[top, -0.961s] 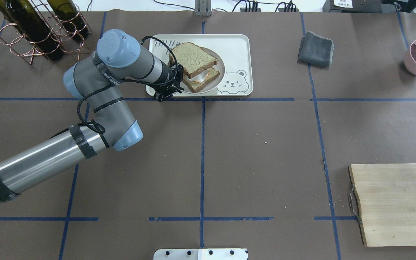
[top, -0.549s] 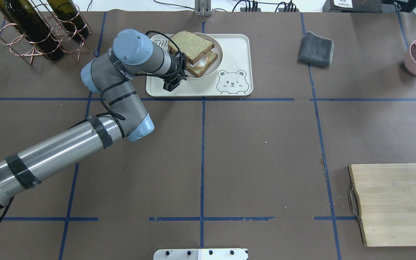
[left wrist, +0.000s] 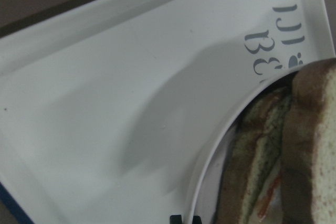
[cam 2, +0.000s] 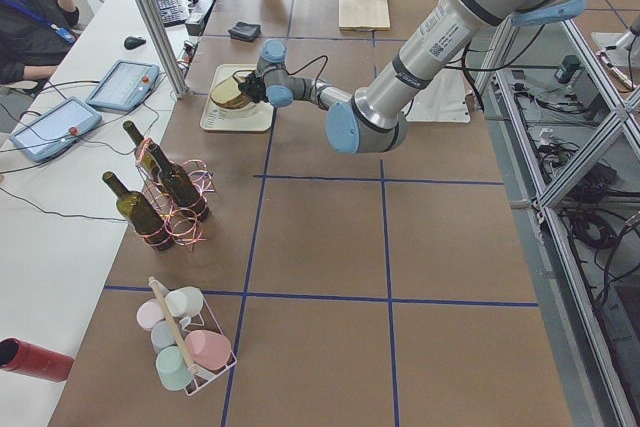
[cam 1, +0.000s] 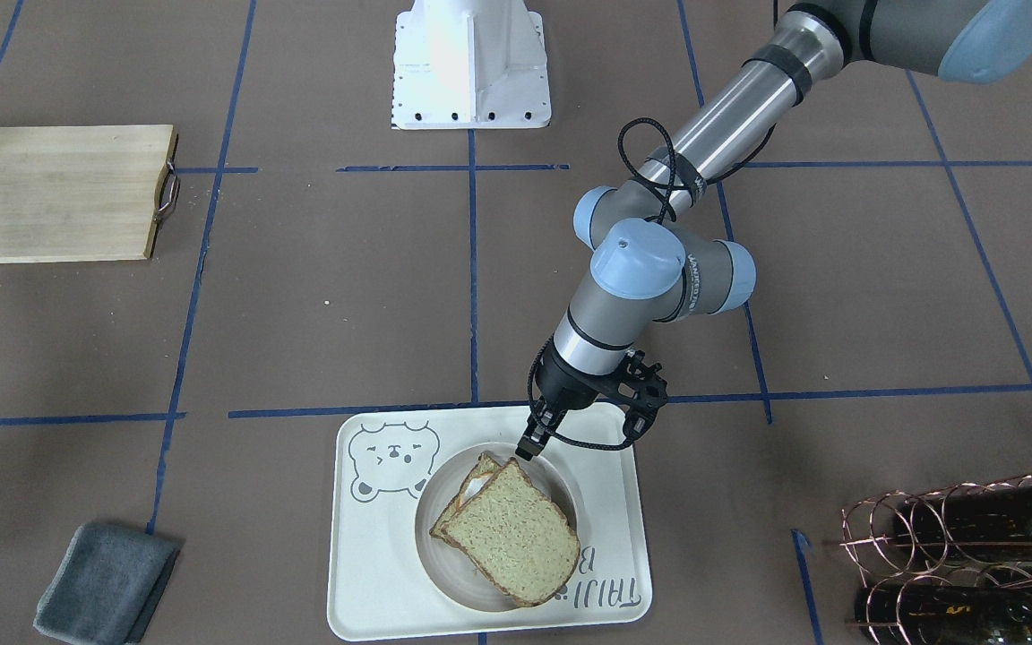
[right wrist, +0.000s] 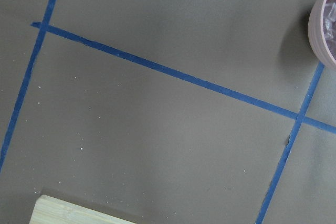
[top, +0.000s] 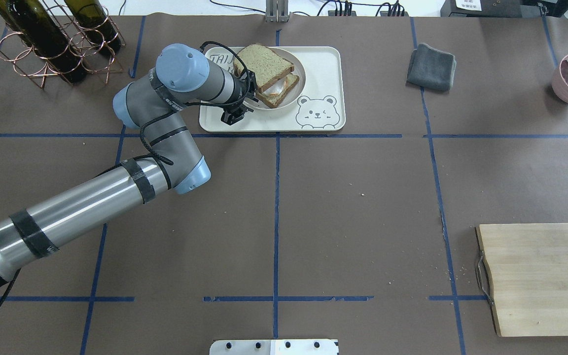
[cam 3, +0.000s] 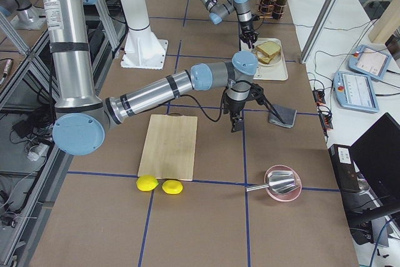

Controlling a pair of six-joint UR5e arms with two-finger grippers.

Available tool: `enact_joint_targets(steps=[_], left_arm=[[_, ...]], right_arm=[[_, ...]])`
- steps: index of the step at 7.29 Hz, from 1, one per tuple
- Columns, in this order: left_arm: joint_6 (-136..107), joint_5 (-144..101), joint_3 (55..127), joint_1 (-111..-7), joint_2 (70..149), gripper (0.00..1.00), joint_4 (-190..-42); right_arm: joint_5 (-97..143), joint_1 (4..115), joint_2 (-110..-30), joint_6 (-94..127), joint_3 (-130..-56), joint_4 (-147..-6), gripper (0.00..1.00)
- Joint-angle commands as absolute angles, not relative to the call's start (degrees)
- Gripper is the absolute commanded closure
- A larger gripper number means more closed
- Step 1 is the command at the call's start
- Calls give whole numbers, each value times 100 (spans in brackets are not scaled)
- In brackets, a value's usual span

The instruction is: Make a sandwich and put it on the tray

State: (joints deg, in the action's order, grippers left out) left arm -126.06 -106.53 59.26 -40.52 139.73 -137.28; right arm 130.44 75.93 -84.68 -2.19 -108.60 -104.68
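Grainy square sandwich (cam 1: 511, 537) sat on round plate (cam 1: 424, 537), rim pinched by left fingers (cam 1: 527, 443), smooth rounded tray (cam 1: 373, 573) underneath; right fingers (cam 3: 235, 124) can't be judged.

Sandwich (top: 266, 66) on plate (top: 300, 86) (tray (top: 323, 66) beneath), left claw (top: 249, 102) at rim

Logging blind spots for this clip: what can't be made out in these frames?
Left gripper: open or clamped on the plate rim, unclear; left wrist view's bottom edge crops its fingertips, its own body covers them overhead.
Right gripper: state unreadable; tiny in exterior right view, absent from its wrist view.
Tray lettering: second word partly hidden by the plate.
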Motion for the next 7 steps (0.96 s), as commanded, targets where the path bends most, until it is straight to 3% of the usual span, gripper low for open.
enact_joint_targets(steps=[1,2,5,7], left_arm=[[-12121,-11115,7036,-4191,13247,0,-13302],[-11876,-11283,7519,-4227,13036,0,-12950],[-9658,-11373,9899,-4341,11176,0,-12343],[-8139,-11539,10702,-4779,10628,0,-11387]], right_arm=[[13034,7594,-8429,-193,-10855,-10476,0],[13034,7594,-8437,-185,-10854,-10477,0],[13043,8048,-8472,-193,-10540,-10538,0],[13087,8374,-8569,-264,-10266,-10512,0]])
